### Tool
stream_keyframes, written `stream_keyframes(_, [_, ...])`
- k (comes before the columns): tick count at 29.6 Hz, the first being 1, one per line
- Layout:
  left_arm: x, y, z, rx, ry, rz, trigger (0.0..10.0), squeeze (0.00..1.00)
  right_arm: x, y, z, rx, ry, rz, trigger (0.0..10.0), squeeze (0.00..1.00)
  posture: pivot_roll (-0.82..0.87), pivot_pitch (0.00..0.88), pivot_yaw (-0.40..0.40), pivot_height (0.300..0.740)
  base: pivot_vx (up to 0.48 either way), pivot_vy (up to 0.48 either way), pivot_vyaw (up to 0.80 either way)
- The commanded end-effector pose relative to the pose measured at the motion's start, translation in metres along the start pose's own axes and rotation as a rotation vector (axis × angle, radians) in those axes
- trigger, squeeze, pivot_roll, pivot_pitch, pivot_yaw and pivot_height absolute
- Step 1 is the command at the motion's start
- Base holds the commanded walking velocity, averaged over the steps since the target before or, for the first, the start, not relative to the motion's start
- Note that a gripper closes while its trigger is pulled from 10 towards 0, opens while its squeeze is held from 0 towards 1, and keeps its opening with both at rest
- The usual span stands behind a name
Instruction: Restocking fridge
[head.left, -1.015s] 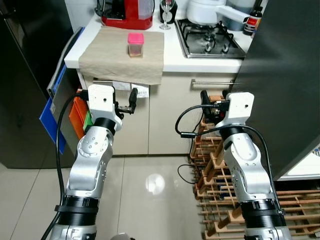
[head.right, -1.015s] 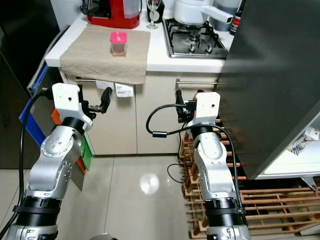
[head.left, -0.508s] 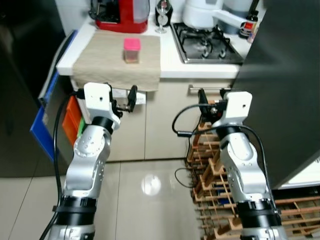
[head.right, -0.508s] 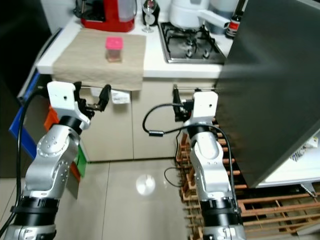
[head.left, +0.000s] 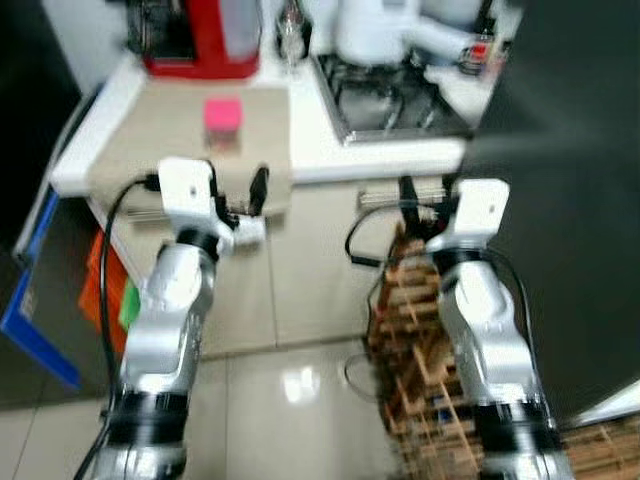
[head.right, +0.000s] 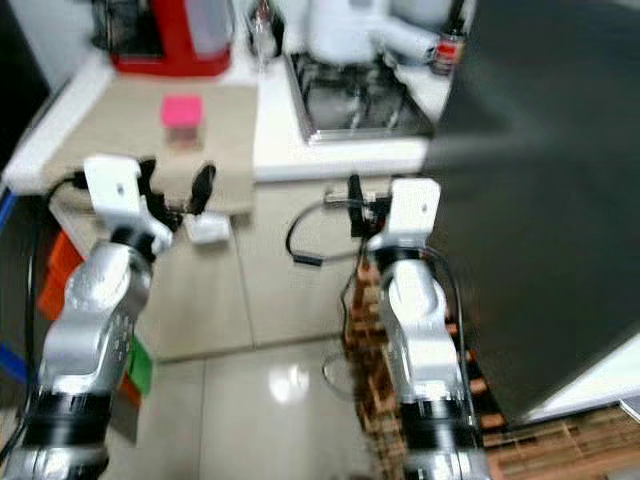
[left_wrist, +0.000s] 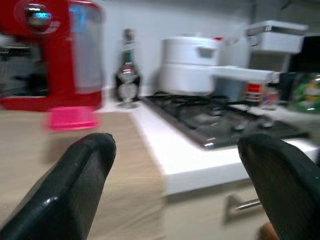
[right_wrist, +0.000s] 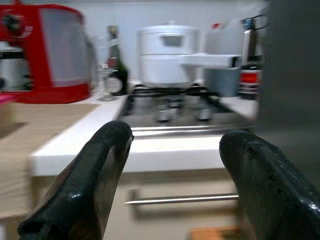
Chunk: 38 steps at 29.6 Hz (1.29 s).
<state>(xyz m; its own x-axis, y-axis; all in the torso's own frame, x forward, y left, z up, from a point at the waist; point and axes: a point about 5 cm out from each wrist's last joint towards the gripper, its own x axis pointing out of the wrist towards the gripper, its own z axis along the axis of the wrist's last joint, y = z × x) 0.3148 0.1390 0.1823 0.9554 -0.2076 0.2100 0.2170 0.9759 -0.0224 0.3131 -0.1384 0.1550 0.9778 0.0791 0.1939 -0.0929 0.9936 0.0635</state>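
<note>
Blurred pink-lidded jar (head.left: 222, 122) sits on your counter's cloth (head.left: 140, 150), contents unreadable; left gripper (left_wrist: 175, 165) and right gripper (right_wrist: 175, 165) gape empty.

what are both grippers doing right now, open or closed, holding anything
Left gripper: open, holding nothing, raised toward the counter.
Right gripper: open, holding nothing, raised toward the stove.

The right gripper (right_wrist: 172, 185) has its two black fingers (right_wrist: 87, 185) spread wide apart with nothing between them, level with the front edge of a white counter (right_wrist: 100, 155). On the counter lies a gas hob (right_wrist: 175, 117) carrying a white pot (right_wrist: 167, 62). A red appliance (right_wrist: 47, 52) stands at the back beside a dark bottle (right_wrist: 115, 62). A beige cloth (right_wrist: 30, 125) covers the counter's near edge. A metal drawer handle (right_wrist: 182, 199) runs below.
</note>
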Motion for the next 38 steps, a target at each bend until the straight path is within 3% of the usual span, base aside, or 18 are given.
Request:
stream_keyframes(1, [0.0, 0.002, 0.006, 0.009, -0.018, -0.006, 10.0, 0.0, 0.002, 0.002, 0.006, 0.004, -0.027, 0.0, 10.0, 0.0, -0.04, 0.0, -0.002, 0.74, 0.48, 0.0, 0.0])
stream_keyframes(9, [0.001, 0.008, 0.008, -0.058, -0.015, 0.058, 10.0, 0.0, 0.0, 0.006, 0.005, -0.015, -0.026, 0.029, 10.0, 0.0, -0.04, 0.0, -0.003, 0.74, 0.288, 0.18, 0.0])
stream_keyframes(18, [0.002, 0.004, 0.007, 0.014, 0.012, 0.05, 10.0, 0.0, -0.003, 0.004, 0.006, -0.008, -0.026, 0.018, 10.0, 0.0, -0.05, 0.0, -0.009, 0.74, 0.0, 0.117, 0.32])
stream_keyframes(22, [0.008, -0.008, 0.009, 0.049, 0.02, -0.011, 10.0, 0.0, -0.006, 0.006, 0.004, -0.006, -0.019, 0.023, 10.0, 0.0, -0.04, 0.0, -0.013, 0.74, 0.0, 0.0, 0.0])
stream_keyframes(29, [0.018, -0.018, 0.015, 0.002, 0.004, -0.005, 10.0, 0.0, -0.015, 0.008, 0.003, -0.022, -0.017, 0.034, 10.0, 0.0, -0.06, 0.0, -0.01, 0.74, 0.0, 0.0, 0.0])
stream_keyframes(32, [0.009, -0.009, 0.015, -0.032, -0.007, 0.062, 10.0, 0.0, -0.023, 0.004, 0.01, -0.035, -0.043, 0.017, 10.0, 0.0, -0.06, 0.0, -0.006, 0.74, 0.0, 0.0, 0.0])
stream_keyframes(36, [-0.025, -0.008, 0.009, -0.07, 0.01, 0.102, 10.0, 0.0, -0.047, -0.006, 0.021, -0.097, -0.064, -0.005, 10.0, 0.0, -0.07, 0.0, -0.001, 0.74, 0.0, 0.0, 0.0])
stream_keyframes(38, [-0.034, -0.005, 0.001, -0.121, 0.051, 0.149, 10.0, 0.0, -0.054, -0.006, 0.022, -0.131, -0.051, 0.013, 10.0, 0.0, -0.07, 0.0, -0.003, 0.74, 0.0, 0.0, 0.0])
